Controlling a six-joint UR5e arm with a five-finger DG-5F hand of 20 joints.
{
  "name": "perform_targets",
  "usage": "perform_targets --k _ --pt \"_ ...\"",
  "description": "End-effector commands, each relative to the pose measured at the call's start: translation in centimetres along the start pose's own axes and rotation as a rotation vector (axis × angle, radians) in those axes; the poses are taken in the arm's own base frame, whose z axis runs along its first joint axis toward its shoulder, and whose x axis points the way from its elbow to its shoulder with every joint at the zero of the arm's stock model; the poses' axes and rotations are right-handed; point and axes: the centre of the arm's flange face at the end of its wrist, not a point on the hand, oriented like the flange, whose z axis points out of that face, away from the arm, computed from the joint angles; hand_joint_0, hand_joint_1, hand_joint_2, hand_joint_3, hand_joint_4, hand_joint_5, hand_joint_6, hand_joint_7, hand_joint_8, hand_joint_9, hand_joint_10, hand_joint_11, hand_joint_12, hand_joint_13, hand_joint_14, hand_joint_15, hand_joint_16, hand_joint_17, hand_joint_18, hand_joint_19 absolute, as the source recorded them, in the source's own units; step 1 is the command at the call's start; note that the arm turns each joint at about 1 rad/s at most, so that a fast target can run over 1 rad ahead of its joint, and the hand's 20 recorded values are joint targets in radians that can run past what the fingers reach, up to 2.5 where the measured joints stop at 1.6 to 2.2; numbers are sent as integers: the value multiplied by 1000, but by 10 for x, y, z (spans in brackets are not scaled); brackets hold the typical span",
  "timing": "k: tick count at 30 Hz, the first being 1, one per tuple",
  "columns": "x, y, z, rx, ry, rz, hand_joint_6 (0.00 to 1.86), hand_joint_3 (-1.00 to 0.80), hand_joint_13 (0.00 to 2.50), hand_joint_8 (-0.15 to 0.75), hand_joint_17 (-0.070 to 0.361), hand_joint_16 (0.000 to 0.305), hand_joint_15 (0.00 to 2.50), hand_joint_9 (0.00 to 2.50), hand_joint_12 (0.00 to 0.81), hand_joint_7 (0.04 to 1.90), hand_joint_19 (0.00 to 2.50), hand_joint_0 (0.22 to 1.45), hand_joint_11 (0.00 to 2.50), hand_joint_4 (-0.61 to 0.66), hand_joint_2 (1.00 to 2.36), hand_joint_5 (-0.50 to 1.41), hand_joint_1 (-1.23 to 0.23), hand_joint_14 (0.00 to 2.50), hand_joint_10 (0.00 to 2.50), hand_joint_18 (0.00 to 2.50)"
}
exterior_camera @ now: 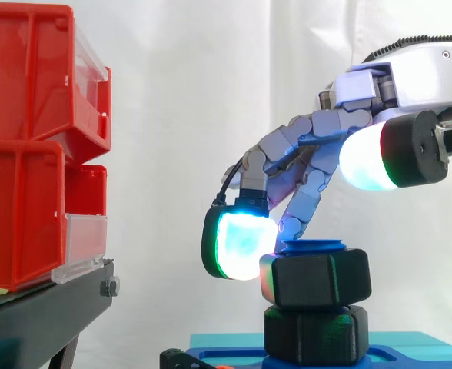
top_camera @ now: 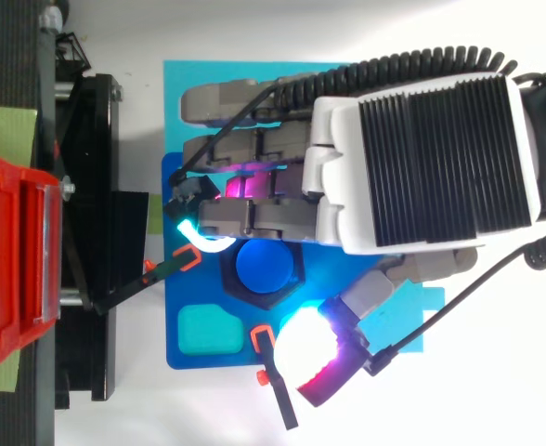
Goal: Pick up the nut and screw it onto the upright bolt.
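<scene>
— Where's the nut [exterior_camera: 314,278]?
— On the blue bolt [exterior_camera: 312,246], above a second black hex piece [exterior_camera: 316,334]; your robot hand [top_camera: 422,158] grips nothing, one cyan pad [exterior_camera: 241,244] against the nut's side, thumb [exterior_camera: 368,157] clear.
— How to turn it?
— Push along the flat, lightly; side view gives you thumb height; top view shows the bolt centred.
</scene>
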Motion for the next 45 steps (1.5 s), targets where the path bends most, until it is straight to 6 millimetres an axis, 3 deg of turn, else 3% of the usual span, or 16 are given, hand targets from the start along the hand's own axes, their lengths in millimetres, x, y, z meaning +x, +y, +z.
perform_targets --k 1,24,31,38,41,43,45 --pt "0 1 0 -1 1 0 505 -500 462 244 76 34 0 888 293 1013 0 475 0 188 1000 -14 -152 0 0 93" --pt "2 -13 -8 16 28 -6 512 -500 649 259 61 27 0 1125 257 1441 0 503 0 131 1000 55 -240 0 0 271" --pt "2 -18 -13 16 45 -9 604 -500 794 262 44 20 0 1256 220 1263 0 509 0 92 1000 55 -254 0 0 421" --pt "5 -22 -15 19 55 -6 618 -500 948 229 28 12 0 1471 174 1248 0 515 0 80 1000 75 -258 0 0 584" --pt "3 -23 -15 21 52 -6 591 -500 890 248 34 15 0 1441 193 1290 0 510 0 79 1000 68 -234 0 0 529" --pt "1 -25 -16 24 50 -6 500 -500 826 252 41 18 0 1398 213 1453 0 506 15 115 1000 64 -220 0 0 444" --pt "-3 -26 -16 23 44 -7 504 -500 757 249 48 21 0 1309 234 1355 0 501 13 131 1000 23 -203 0 0 386"
